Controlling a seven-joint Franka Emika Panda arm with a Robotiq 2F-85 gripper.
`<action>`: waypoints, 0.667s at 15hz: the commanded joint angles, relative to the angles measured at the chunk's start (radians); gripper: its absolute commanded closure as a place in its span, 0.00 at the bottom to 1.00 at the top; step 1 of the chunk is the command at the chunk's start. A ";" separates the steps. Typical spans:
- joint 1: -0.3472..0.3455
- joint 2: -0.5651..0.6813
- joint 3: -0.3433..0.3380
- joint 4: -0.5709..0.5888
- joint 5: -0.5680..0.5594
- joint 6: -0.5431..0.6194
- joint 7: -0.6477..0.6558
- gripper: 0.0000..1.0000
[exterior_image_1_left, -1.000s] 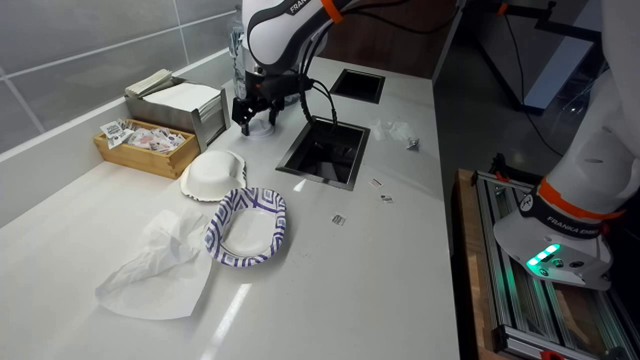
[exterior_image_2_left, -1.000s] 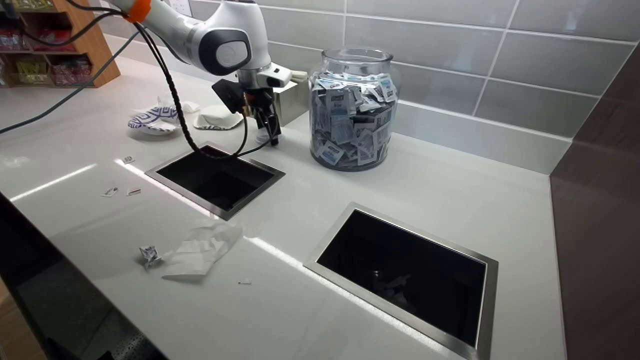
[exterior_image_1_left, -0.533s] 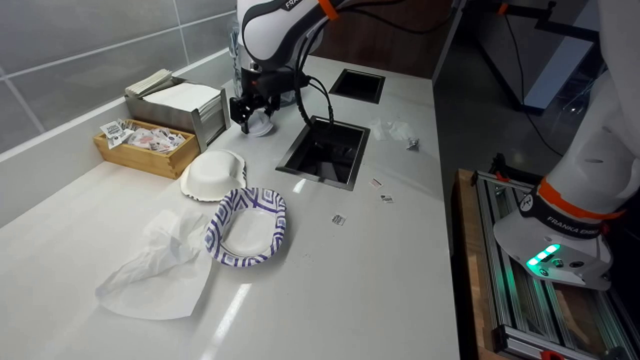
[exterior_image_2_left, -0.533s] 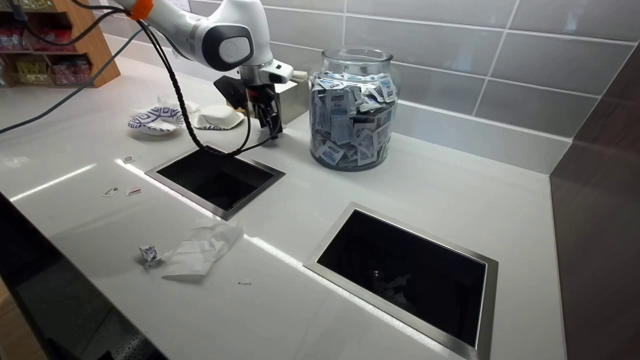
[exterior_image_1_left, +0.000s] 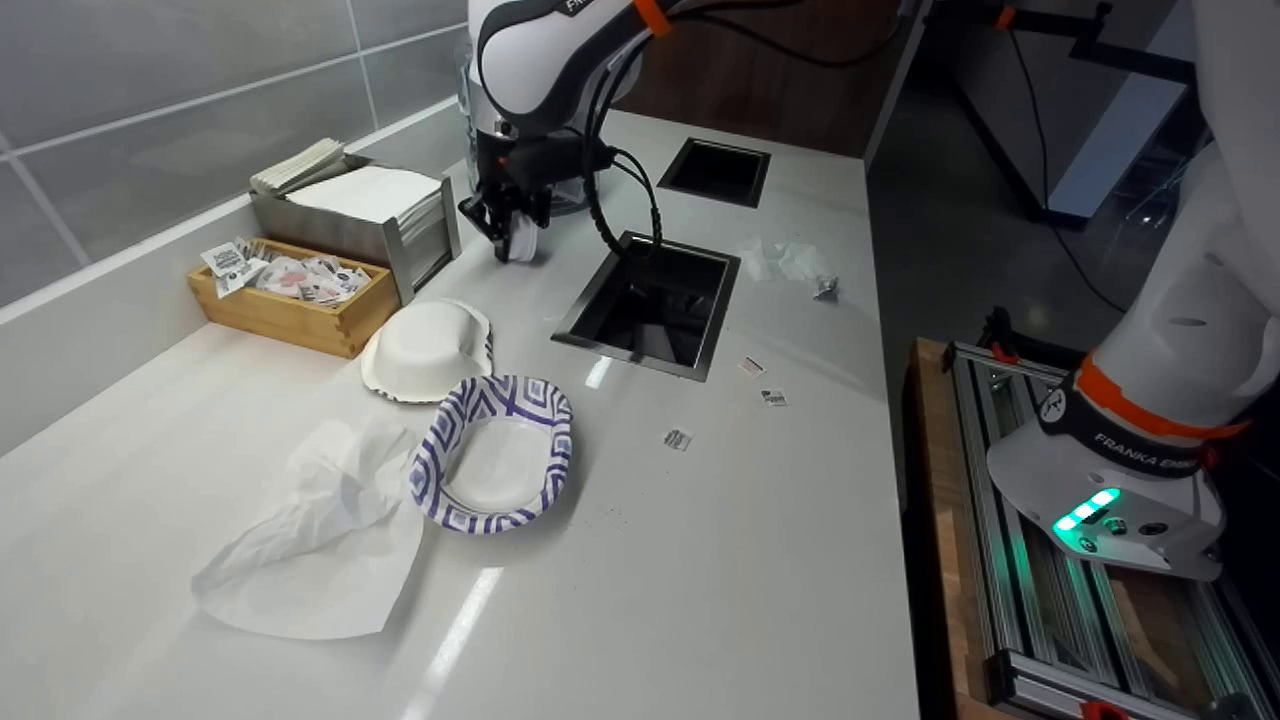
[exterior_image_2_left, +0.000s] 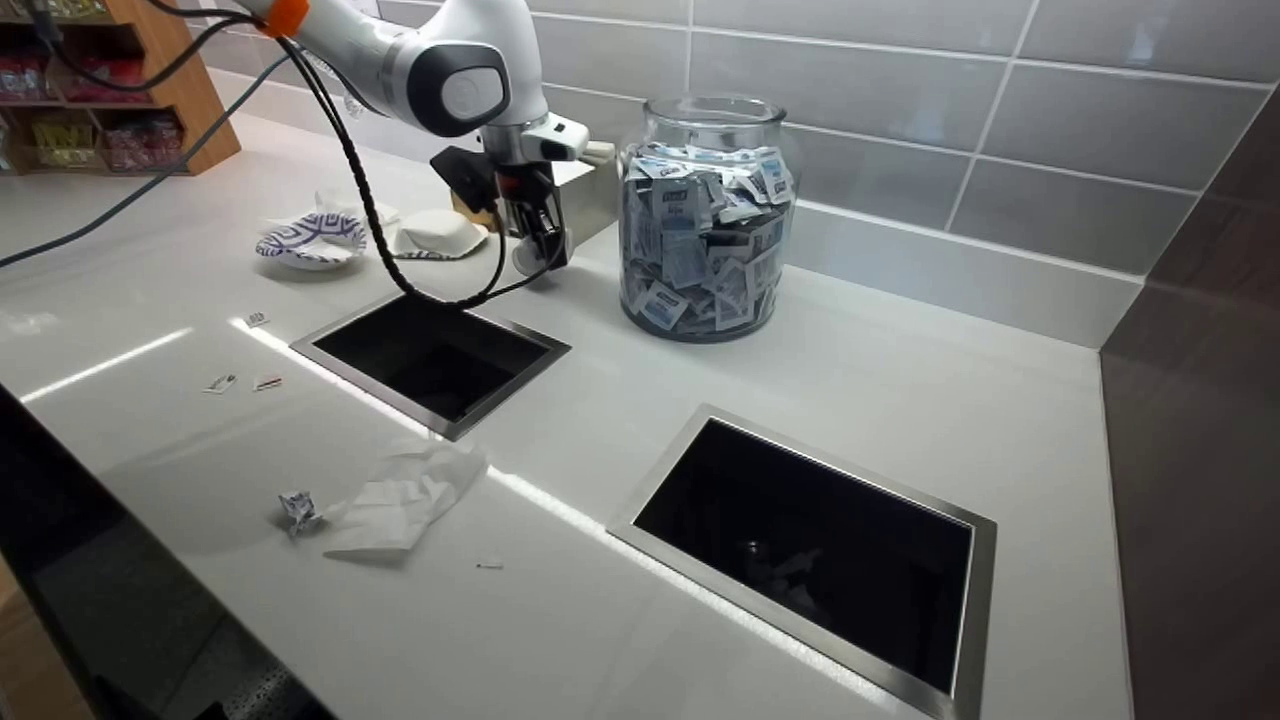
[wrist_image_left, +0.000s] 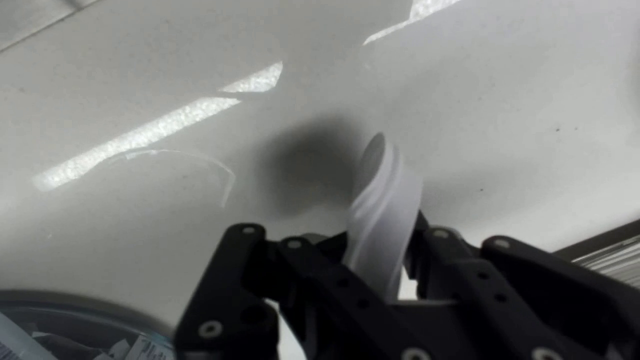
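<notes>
A white ridged round piece, like a lid or shallow cup (wrist_image_left: 385, 220), is pinched between my gripper's (wrist_image_left: 382, 232) black fingers in the wrist view. It stands on edge, tilted, its rim reaching past the fingertips; its lower part is hidden behind the finger links. Both exterior views show the white piece (exterior_image_1_left: 523, 240) in the gripper (exterior_image_2_left: 545, 245), low over the counter; whether it touches the surface I cannot tell. The glass jar of packets (exterior_image_2_left: 705, 230) stands near the gripper, and a metal napkin holder (exterior_image_1_left: 340, 225) is on its other side.
Two square metal-rimmed openings (exterior_image_2_left: 500, 415) (exterior_image_2_left: 800, 595) are set in the counter. A wooden box of packets (exterior_image_1_left: 290, 310), an upturned white bowl (exterior_image_1_left: 425, 345), a patterned bowl (exterior_image_1_left: 495, 515) and crumpled paper (exterior_image_1_left: 310, 550) lie nearby. Small packets (exterior_image_1_left: 677, 439) and crumpled tissue (exterior_image_2_left: 405, 505) are scattered about.
The jaws have come together on the white piece. It has tipped from lying flat to standing on edge, and the gripper has shifted slightly toward the jar.
</notes>
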 joint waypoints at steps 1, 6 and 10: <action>0.006 0.031 -0.014 0.022 -0.014 -0.024 0.004 1.00; 0.005 0.026 -0.008 0.012 -0.003 0.014 0.007 1.00; -0.005 0.039 0.001 -0.001 0.014 0.031 -0.001 1.00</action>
